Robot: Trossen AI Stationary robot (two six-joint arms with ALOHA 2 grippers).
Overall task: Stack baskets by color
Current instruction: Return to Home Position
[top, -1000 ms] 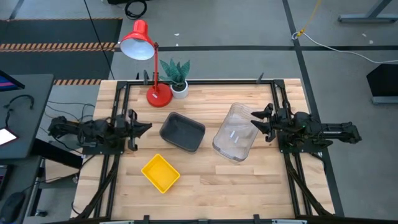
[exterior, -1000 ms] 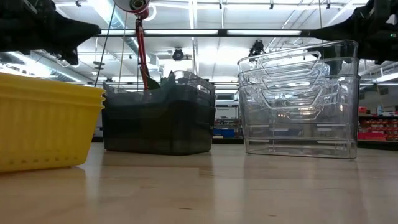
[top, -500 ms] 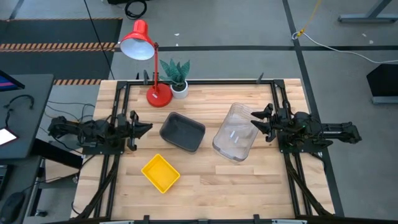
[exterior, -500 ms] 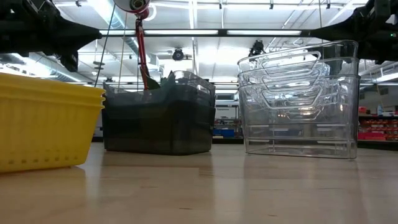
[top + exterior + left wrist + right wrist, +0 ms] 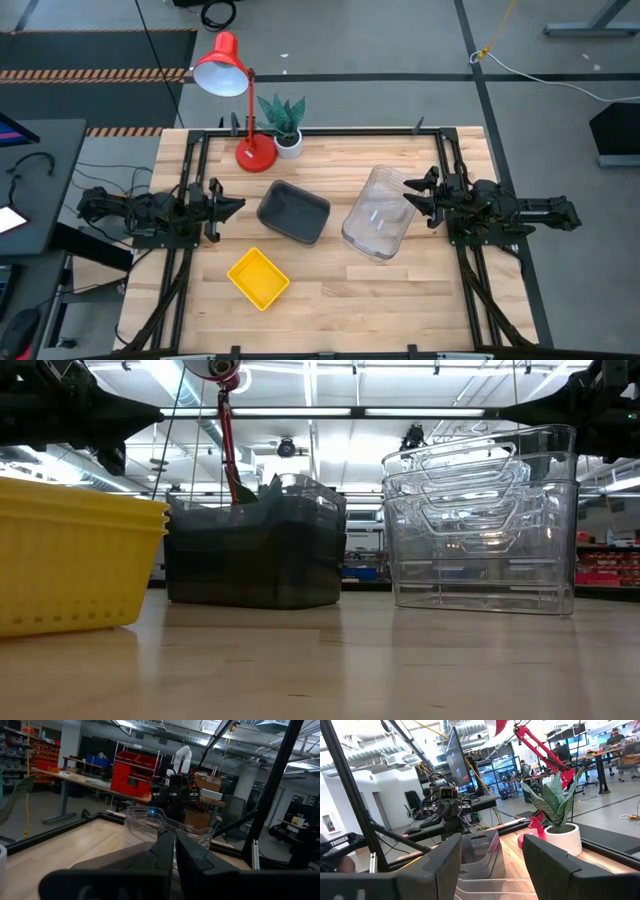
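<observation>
The yellow baskets sit nested in one pile near the desk edge farthest from the lamp, left of centre. The grey baskets form a second pile at the middle of the desk. The clear baskets form a third between the middle and the right edge, three rims showing one inside another in the low view. By the look of it, every colour is gathered and no loose basket is left, so only parking the arms remains. The left gripper hangs at the left edge, fingers pressed together, holding nothing. The right gripper hangs just beside the clear pile, fingers spread and empty.
</observation>
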